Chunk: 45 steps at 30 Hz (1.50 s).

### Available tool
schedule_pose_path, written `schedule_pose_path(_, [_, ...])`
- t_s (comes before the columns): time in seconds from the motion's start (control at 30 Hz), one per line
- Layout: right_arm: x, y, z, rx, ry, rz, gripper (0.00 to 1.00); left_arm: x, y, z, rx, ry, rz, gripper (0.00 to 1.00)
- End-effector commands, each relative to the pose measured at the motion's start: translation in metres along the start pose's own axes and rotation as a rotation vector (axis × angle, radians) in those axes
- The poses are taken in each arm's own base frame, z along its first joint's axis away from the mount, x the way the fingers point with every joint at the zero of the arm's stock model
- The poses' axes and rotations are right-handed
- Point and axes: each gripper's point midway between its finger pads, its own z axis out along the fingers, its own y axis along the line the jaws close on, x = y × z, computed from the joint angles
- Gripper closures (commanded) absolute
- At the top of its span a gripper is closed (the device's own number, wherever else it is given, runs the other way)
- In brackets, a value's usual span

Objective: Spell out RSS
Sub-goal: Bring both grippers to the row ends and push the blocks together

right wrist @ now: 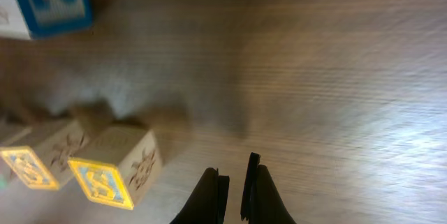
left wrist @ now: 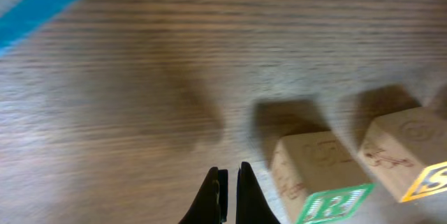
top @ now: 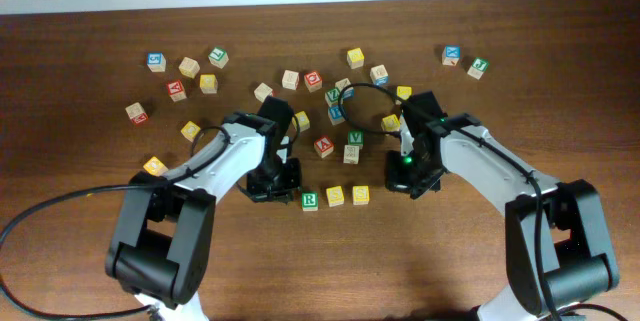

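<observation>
— Spelling looks finished, no? Which step is this?

— I judge it the one where the row gets pushed together. The green R block (top: pixel 309 200), the first yellow S block (top: pixel 335 196) and the second yellow S block (top: pixel 360 195) stand in one row on the table (top: pixel 420 261), with clear gaps between them.

— And the grippers?

— The left gripper (left wrist: pixel 227 188) is pressed closed and empty, just beside the green R block at the outer end. The right gripper (right wrist: pixel 234 185) is closed too and holds nothing, near the second yellow S block.

— So what next?

— I think both arms should push the row together from its two ends.
</observation>
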Motion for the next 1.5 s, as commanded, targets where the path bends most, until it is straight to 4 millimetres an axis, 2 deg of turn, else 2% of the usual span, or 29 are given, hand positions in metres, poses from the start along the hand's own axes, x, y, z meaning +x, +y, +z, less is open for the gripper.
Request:
schedule_pose_path(0.0, [0.010,0.015,0.006,-0.111,0.031,-0.050,0.96,0.005,-0.012,0.003,0.046,0.016,-0.012,1.00])
schedule_pose_path(0.07, [0.008,0.016,0.006,-0.115,0.023,-0.046,0.96,0.008,-0.021,0.005,0.099,0.033,-0.016,1.00])
schedule_pose_path(0.2, [0.009,0.018,0.008,-0.113,0.027,-0.029,0.96,0.011,-0.016,0.016,0.101,0.030,-0.029,1.00])
schedule_pose_path(0.4, [0.016,0.031,0.028,-0.101,0.059,-0.053,0.96,0.013,-0.018,0.018,0.110,0.035,-0.055,1.00])
schedule_pose_path(0.5, [0.020,0.034,0.034,-0.097,0.073,-0.069,0.96,0.013,-0.026,0.020,0.115,0.025,-0.026,1.00])
schedule_pose_path(0.6, [0.019,0.038,0.035,-0.101,0.068,-0.081,0.96,0.013,-0.038,0.022,0.123,0.005,0.000,1.00])
schedule_pose_path(0.73, [0.019,0.038,0.035,-0.105,0.068,-0.081,0.96,0.008,-0.040,0.022,0.134,-0.016,0.001,1.00])
schedule_pose_path(0.97, [0.018,0.045,0.034,-0.139,0.065,-0.088,0.96,0.003,-0.043,0.021,0.145,-0.036,0.009,1.00])
schedule_pose_path(1.47, [0.018,0.049,0.034,-0.161,0.069,-0.071,0.96,0.007,-0.044,0.021,0.154,-0.015,0.006,1.00])
